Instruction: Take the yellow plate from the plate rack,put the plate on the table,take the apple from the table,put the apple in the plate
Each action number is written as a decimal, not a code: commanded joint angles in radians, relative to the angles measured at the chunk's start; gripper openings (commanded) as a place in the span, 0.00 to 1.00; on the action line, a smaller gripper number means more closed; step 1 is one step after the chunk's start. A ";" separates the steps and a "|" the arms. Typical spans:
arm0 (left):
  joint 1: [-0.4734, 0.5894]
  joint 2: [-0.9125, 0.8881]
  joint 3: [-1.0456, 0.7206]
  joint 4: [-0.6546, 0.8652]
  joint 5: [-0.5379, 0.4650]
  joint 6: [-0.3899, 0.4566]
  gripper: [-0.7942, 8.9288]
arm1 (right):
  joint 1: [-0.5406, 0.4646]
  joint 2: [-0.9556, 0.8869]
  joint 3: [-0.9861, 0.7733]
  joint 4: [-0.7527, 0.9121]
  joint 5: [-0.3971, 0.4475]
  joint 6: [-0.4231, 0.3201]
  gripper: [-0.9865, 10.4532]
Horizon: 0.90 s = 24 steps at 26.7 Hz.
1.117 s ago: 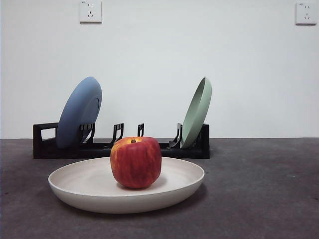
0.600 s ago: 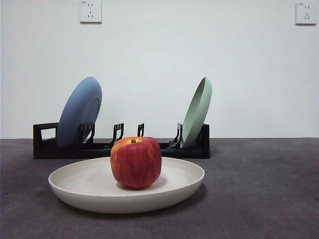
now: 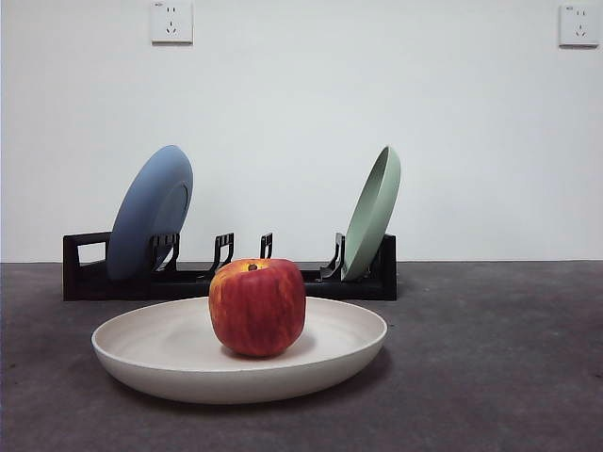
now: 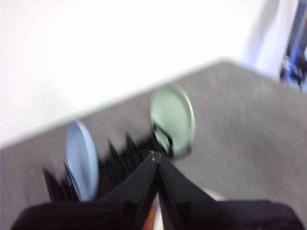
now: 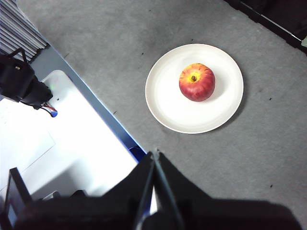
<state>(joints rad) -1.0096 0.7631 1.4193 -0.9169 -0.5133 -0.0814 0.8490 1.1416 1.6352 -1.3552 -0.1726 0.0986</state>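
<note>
Apple (image 3: pixel 257 307) and yellow plate (image 3: pixel 170 363) are seen at the middle of the table (image 3: pixel 490 377) in the front view, the red fruit sitting upright inside the pale plate, slightly off its centre. Behind them, going from left to right, the plate rack (image 3: pixel 83 268) carries a blue plate (image 3: pixel 149 212) leaning in its left slots, then bare black dividers, then a pale green plate (image 3: pixel 372 212) leaning at its right end. Part of the rack's middle is hidden by the apple.

The left wrist view is heavily blurred (edges are smeared throughout), so only rough shapes are made out: the blue plate (image 4: pixel 81 160), the green plate (image 4: pixel 172 117) and the dark rack (image 4: pixel 120 163) between them. The left gripper (image 4: pixel 156 155) is raised above the table, pointed toward the rack, its jaws pressed together with nothing between them.

The right gripper (image 5: pixel 154 154) is held high, well apart from the plate (image 5: pixel 168 105) and apple (image 5: pixel 197 82), its jaws likewise closed on nothing. Neither arm is caught in the front view.
</note>
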 commanded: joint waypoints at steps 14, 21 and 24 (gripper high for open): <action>0.790 -0.123 -0.225 0.444 0.689 0.367 0.08 | 0.002 0.001 -0.001 -0.023 0.061 0.005 0.09; 0.904 -0.305 -0.615 0.621 0.689 0.333 0.08 | 0.002 0.001 -0.001 -0.023 0.061 0.005 0.09; 0.930 -0.383 -0.798 0.722 0.689 0.289 0.08 | 0.002 0.001 -0.001 -0.023 0.061 0.005 0.09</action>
<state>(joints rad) -0.0864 0.4007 0.6907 -0.2241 0.1715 0.2436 0.8490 1.1416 1.6352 -1.3552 -0.1123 0.0986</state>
